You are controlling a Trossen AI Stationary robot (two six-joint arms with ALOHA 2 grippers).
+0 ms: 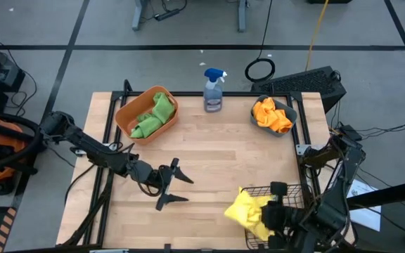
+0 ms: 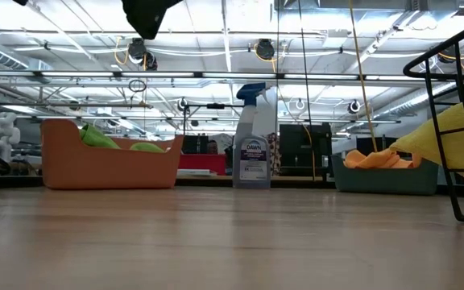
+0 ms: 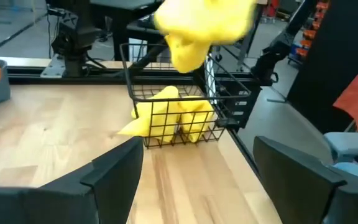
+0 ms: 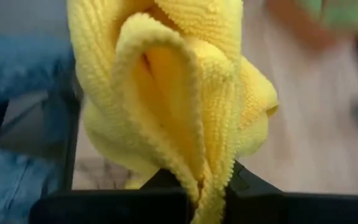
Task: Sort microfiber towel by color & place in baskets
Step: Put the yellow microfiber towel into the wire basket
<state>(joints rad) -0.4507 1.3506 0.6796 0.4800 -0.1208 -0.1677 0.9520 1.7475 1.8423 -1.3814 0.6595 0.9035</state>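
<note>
- The yellow microfiber towel (image 4: 166, 93) is pinched between the right gripper (image 4: 210, 186)'s closed fingers and hangs bunched above the black wire mesh basket (image 3: 179, 118), which sits at the table's near right corner.
- A second yellow towel (image 3: 169, 118) already lies in that basket, one corner poking through the wire onto the wood.
- To do the drop well, I would bring the held towel squarely over the basket's mouth and lower it before letting go; the cloth is floppy, so a high release could leave a fold draped on the rim.
- Whether the towel is centred over the opening is hard to judge, since the arm covers much of the basket from above.
- The basket is close to the table's right edge (image 1: 323, 140), so any sideways swing risks cloth going overboard.
- The left gripper (image 1: 176, 184) hovers mid-table with fingers spread wide, holding nothing, apart from the basket.
- The orange oval tub (image 1: 129, 123) with green towels (image 1: 153, 116), the spray bottle (image 1: 214, 90) and the teal bin (image 1: 290, 119) with orange towels (image 1: 271, 116) line the far side, leaving bare wood between.
</note>
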